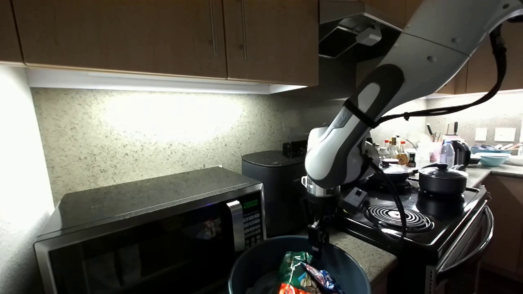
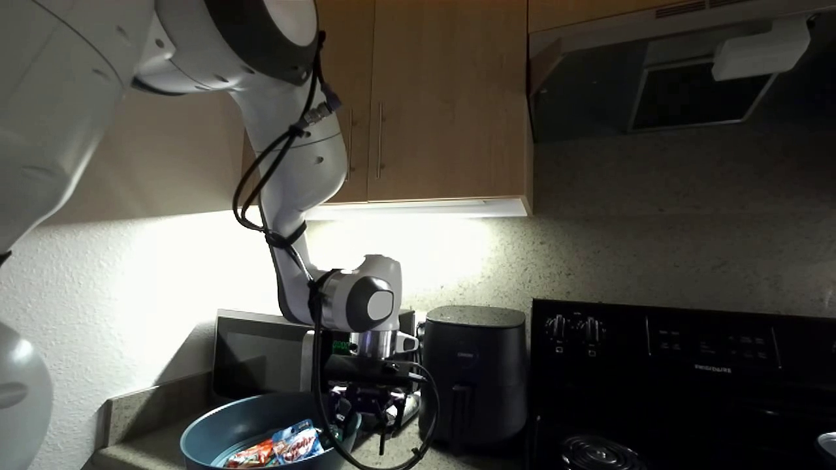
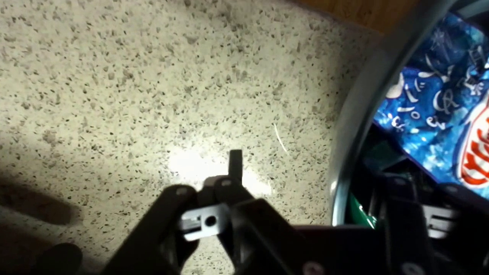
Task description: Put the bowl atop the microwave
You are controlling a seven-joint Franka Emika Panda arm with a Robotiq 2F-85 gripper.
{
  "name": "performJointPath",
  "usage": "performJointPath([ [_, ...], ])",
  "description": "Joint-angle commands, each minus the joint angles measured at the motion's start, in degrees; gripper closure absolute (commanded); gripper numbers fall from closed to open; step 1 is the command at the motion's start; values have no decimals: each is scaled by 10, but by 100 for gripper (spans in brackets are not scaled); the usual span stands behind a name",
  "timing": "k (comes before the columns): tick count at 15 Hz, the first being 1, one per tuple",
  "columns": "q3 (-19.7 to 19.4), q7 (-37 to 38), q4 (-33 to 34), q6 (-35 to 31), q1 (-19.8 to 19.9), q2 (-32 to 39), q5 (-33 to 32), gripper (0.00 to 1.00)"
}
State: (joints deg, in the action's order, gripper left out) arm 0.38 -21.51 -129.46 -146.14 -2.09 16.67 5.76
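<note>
The dark blue-teal bowl (image 1: 349, 265) stands on the counter in front of the microwave's right part. It also shows in an exterior view (image 2: 219, 427) and at the right of the wrist view (image 3: 357, 118). Colourful packets (image 1: 296, 267) lie inside it. The silver-grey microwave (image 1: 143, 245) with a dark door stands behind and beside the bowl; my arm partly covers it in an exterior view (image 2: 261, 359). My gripper (image 2: 363, 431) points down at the bowl's rim. In the wrist view its fingers (image 3: 315, 173) are wide apart, one outside the rim, the other over the inside.
A dark boxy appliance (image 1: 271, 192) stands right of the microwave. The black stove (image 1: 408, 216) with a lidded pot (image 1: 443, 181) is farther right. Wall cabinets (image 1: 122, 36) hang above the microwave. The speckled counter (image 3: 153, 95) ends near the bowl. A cable loop (image 2: 424, 418) hangs by the gripper.
</note>
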Motion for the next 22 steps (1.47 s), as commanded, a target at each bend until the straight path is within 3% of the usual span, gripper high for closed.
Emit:
performJointPath([
  [1, 19, 2, 17, 14, 21, 13, -9, 61],
  [7, 59, -48, 20, 69, 53, -15, 54, 98],
  [8, 69, -67, 17, 80, 61, -28, 77, 100],
  [16, 73, -159, 1, 156, 74, -100, 191, 99],
  [22, 51, -94, -41, 160, 38, -199, 102, 99],
])
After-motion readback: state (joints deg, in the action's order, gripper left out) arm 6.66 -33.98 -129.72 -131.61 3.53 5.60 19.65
